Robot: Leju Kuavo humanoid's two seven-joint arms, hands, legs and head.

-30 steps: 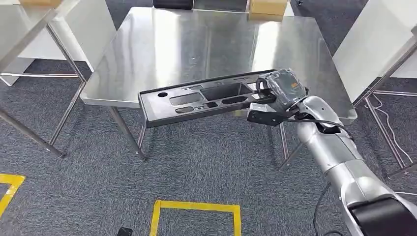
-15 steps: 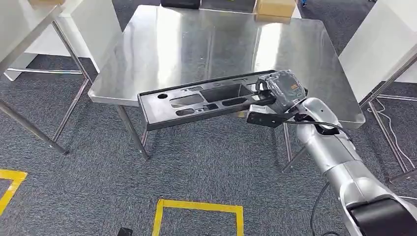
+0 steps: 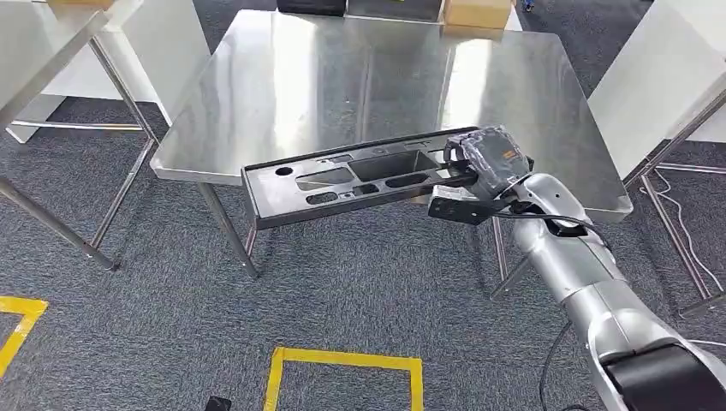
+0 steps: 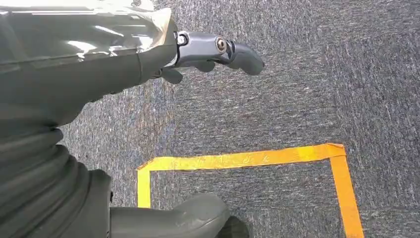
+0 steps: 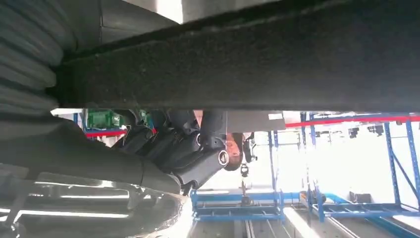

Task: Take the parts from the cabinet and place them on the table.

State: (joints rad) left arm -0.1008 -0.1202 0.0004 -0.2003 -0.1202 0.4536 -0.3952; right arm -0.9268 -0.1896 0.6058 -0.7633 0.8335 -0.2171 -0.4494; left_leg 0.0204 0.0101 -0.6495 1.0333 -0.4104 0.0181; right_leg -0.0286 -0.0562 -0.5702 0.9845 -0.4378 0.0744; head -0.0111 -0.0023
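Silver right arm (image 3: 591,274), black cable, grey ribbed wrist cover, dark fingers (image 5: 198,148)

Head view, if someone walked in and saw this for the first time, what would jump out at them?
The long black slotted part stands out first: the right hand grips one end, and the rest stretches out over the near edge of the shiny steel table. Next comes the silver right arm reaching up from the lower right. Yellow floor tape marks a square on the grey carpet in front of the table.
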